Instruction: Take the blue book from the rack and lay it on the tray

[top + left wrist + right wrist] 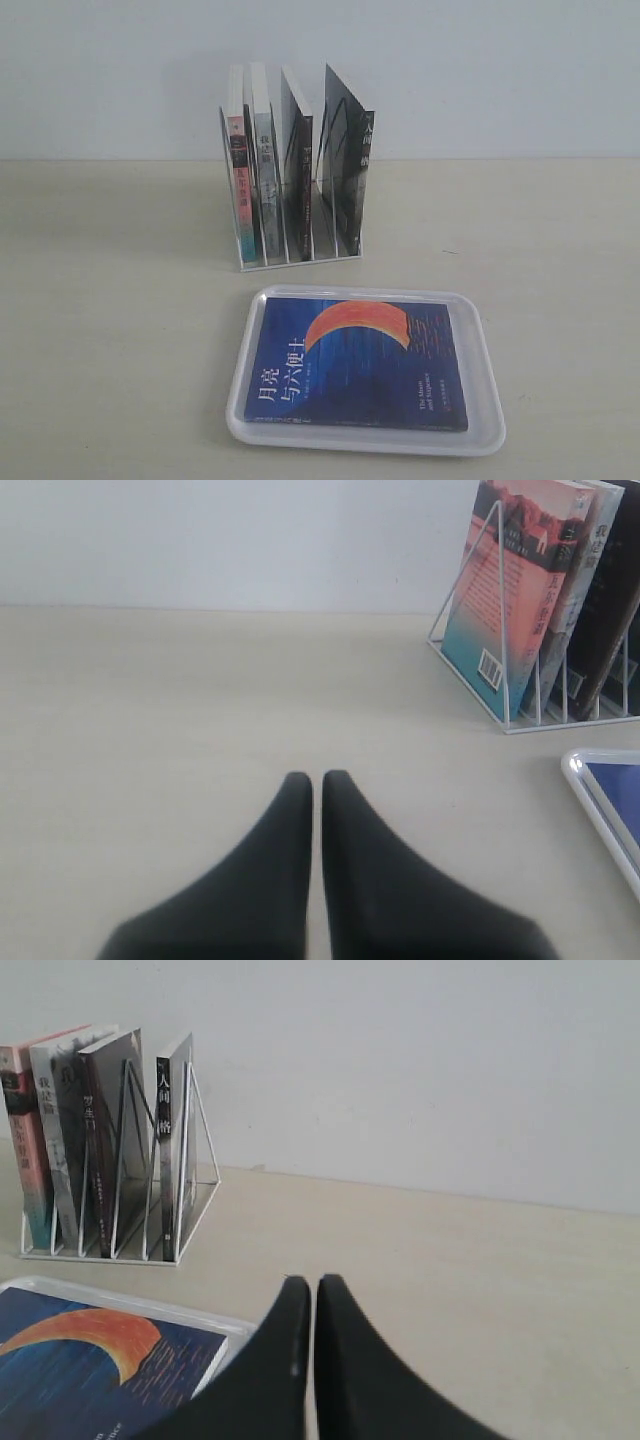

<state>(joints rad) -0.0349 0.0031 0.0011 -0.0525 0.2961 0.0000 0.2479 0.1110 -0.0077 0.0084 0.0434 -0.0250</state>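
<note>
Exterior view: the blue book (pixel 358 362) lies flat, cover up, in the tray (pixel 485 400), just before the rack (pixel 300 261). The right gripper (pixel 312 1285), fingers pressed together, sits near the book's corner. The left gripper (pixel 317 780), likewise closed, sits farther off, with the rack and the tray's edge in its view.

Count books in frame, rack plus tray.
5. Four stand in the rack: pink-spined book leftmost in the exterior view, then grey-spined book, dark book, black book rightmost. The blue book lies flat on the tray. None looks hidden.
</note>
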